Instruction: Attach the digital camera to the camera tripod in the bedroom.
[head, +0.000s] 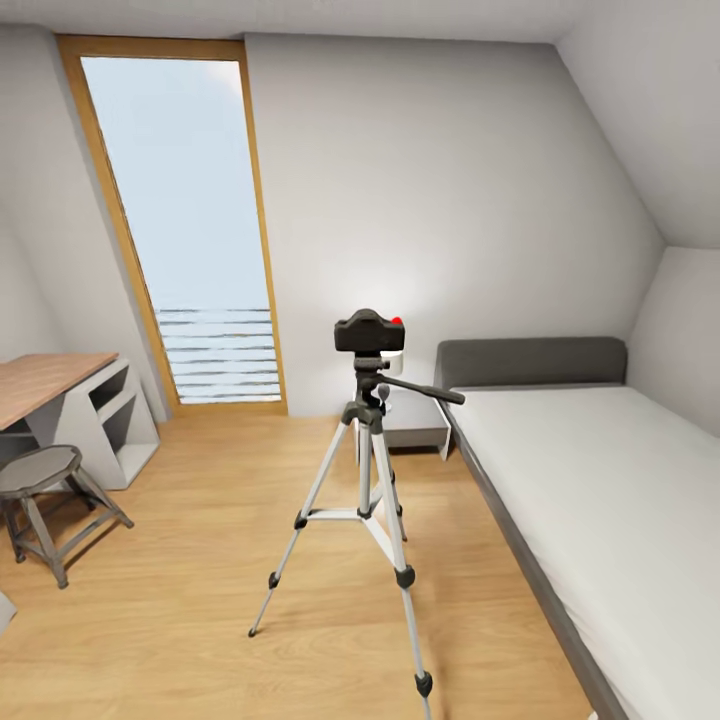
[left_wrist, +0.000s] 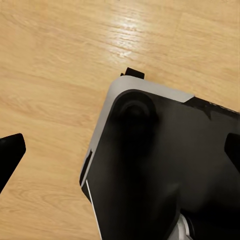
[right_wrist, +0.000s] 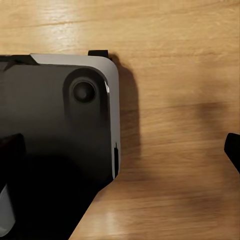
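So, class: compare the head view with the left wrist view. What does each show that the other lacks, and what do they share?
Head view alone: the camera sitting on the tripod, the bed, desk, stool and window. Left wrist view alone: the left gripper, fingers spread wide, above the robot's base. Shared: the wood floor.

A tall window (head: 195, 225) with a wood frame fills the upper left of the frame, horizontal slats across its lower part. At the left edge stands a wood-topped counter (head: 45, 382) on a white angular shelf base (head: 115, 420), and just in front of it a round grey stool (head: 45, 490) on splayed metal legs. A low bed (head: 600, 500) with a grey headboard and white mattress runs along the right side. Between window and bed, a grey nightstand (head: 420, 420) sits against the white wall. The wood floor (head: 190, 590) spreads across the lower frame.
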